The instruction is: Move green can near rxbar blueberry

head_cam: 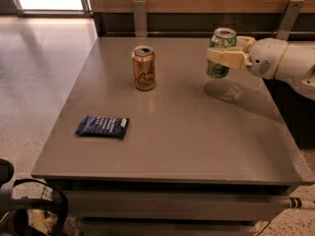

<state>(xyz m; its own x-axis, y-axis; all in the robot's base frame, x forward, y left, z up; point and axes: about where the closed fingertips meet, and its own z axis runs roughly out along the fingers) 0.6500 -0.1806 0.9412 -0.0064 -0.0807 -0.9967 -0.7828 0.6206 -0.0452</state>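
Observation:
The green can (pixel 220 42) has a silver top and is held in the air a little above the table's far right part, its shadow below it. My gripper (pixel 223 57) reaches in from the right on a white arm and is shut on the can, cream fingers (pixel 227 59) across its middle. The rxbar blueberry (pixel 102 127), a flat dark blue wrapper with white text, lies near the table's front left, far from the can.
An orange-gold can (pixel 144 68) stands upright at the table's (pixel 172 146) middle back, between the green can and the bar. A wooden wall with metal brackets runs behind the table. Dark equipment sits at the lower left on the floor.

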